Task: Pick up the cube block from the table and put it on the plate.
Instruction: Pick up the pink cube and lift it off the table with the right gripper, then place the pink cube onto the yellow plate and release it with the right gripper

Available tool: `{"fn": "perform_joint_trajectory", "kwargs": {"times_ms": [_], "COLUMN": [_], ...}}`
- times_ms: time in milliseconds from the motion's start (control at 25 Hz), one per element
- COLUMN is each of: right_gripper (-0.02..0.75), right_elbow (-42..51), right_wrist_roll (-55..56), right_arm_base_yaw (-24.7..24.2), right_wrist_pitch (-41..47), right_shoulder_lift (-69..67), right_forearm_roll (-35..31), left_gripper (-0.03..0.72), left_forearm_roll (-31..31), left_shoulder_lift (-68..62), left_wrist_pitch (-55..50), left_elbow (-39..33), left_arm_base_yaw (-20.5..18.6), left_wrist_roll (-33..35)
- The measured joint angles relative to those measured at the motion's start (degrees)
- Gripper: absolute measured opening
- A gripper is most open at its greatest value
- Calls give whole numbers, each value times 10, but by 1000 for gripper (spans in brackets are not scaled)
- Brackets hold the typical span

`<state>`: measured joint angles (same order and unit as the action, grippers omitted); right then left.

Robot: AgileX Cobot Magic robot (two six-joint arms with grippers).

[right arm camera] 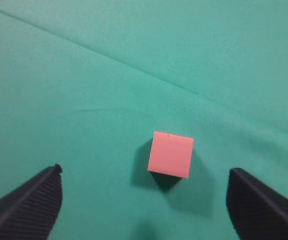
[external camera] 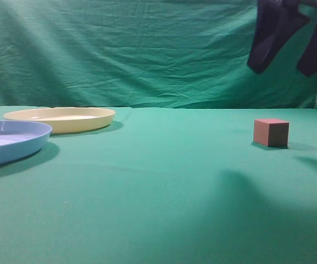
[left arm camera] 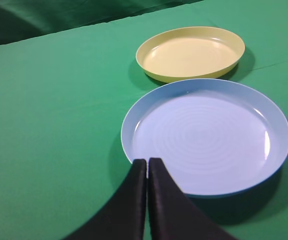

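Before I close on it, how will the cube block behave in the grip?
The cube block has flat faces and rests flat on the table, so it probably won't roll. It looks matte and rigid, so slipping seems unlikely. The right end effector is open above it, its fingers either side.

Green cloth-covered table (external camera: 158, 192), lightly creased, meeting a wrinkled green backdrop (external camera: 120, 49) behind. At nine o'clock in the exterior view, a light-blue plate (external camera: 10, 140); just behind it, toward ten o'clock, the pale-yellow plate (external camera: 59, 118), near but apart. At three o'clock, well apart from both, the cube block (external camera: 271, 132), flat on the cloth.
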<state>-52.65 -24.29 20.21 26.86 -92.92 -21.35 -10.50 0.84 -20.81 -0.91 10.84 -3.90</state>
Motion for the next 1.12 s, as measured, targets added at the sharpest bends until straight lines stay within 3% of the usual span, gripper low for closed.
{"fn": "perform_joint_trajectory", "kwargs": {"times_ms": [120, 240, 280, 400, 520, 800, 1120], "right_gripper": [642, 532, 536, 418, 228, 235, 235], "right_elbow": [-16, -25, -28, -37, -53, -177, -433], "right_wrist_roll": [-7, -20, -24, -29, -31, -43, -44], "right_arm_base_yaw": [0, 0, 0, 0, 0, 17, 129], "right_wrist_pitch": [-7, -22, -24, -33, -34, -6, 3], "right_shoulder_lift": [-42, -75, -85, -104, -110, -115, -241], "right_forearm_roll": [0, 0, 0, 0, 2, 2, -2], "left_gripper": [0, 0, 0, 0, 0, 0, 0], "left_forearm_roll": [0, 0, 0, 0, 0, 0, 0], "left_shoulder_lift": [0, 0, 0, 0, 0, 0, 0], "left_wrist_pitch": [0, 0, 0, 0, 0, 0, 0], "left_elbow": [0, 0, 0, 0, 0, 0, 0], "left_arm_base_yaw": [0, 0, 0, 0, 0, 0, 0], "left_wrist_roll": [0, 0, 0, 0, 0, 0, 0]}}
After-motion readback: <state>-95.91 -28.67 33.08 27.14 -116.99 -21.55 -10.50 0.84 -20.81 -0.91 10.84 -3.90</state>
